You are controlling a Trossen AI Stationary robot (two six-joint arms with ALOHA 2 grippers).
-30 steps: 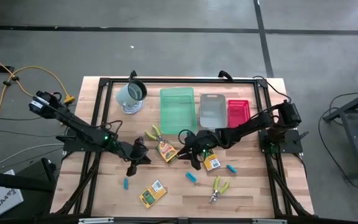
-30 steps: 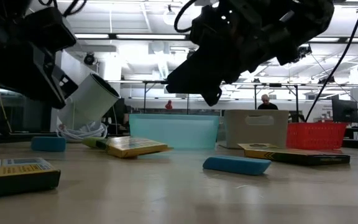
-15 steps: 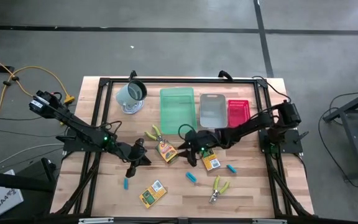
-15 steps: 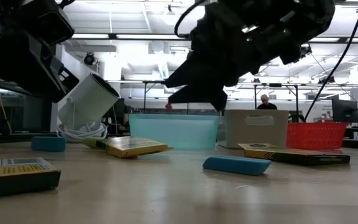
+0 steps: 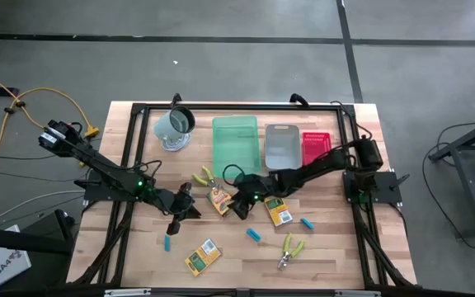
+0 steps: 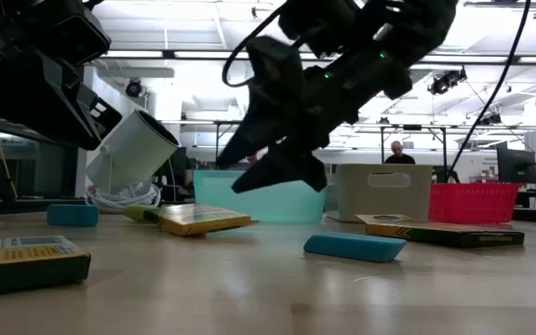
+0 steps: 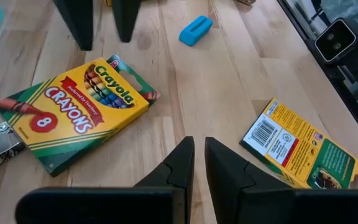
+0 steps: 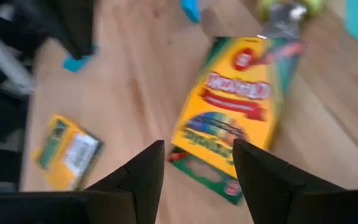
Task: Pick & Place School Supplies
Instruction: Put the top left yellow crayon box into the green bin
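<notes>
So I'm working over a pale wooden plank bench (image 5: 336,256) with a black metal frame around it. My right gripper (image 5: 239,206) is hanging just above the bench with its jaws partly open and nothing between them, right over the edge of a flat yellow-and-green cardboard crayon box (image 5: 219,199) lying face up near the middle. In my right wrist view the printed front of that box is sitting straight ahead between my two dark fingers (image 8: 143,174).

My left gripper (image 5: 174,224) is hovering a bit to the left of that box, jaws nearly together with only a thin slit, gripping nothing.

Second crayon box (image 5: 279,212) is lying just right of my right gripper, and a third one (image 5: 202,257) is sitting back side up, barcode showing, near the front edge. One pair of little yellow-green-handled metal pliers (image 5: 204,175) is touching the far end of the middle box, the other pair (image 5: 289,250) is lying front right. Stubby cyan-blue pieces, smooth and rounded: one (image 5: 166,243) front left, one (image 5: 254,234) in the middle, one (image 5: 308,223) to the right.

Along the back: a grey-green metal mug (image 5: 174,125) tipped on a white coiled cable, then a translucent green plastic tray (image 5: 235,143), a grey tray (image 5: 281,144) and a red slotted basket (image 5: 316,147). All three containers are looking bare inside.
</notes>
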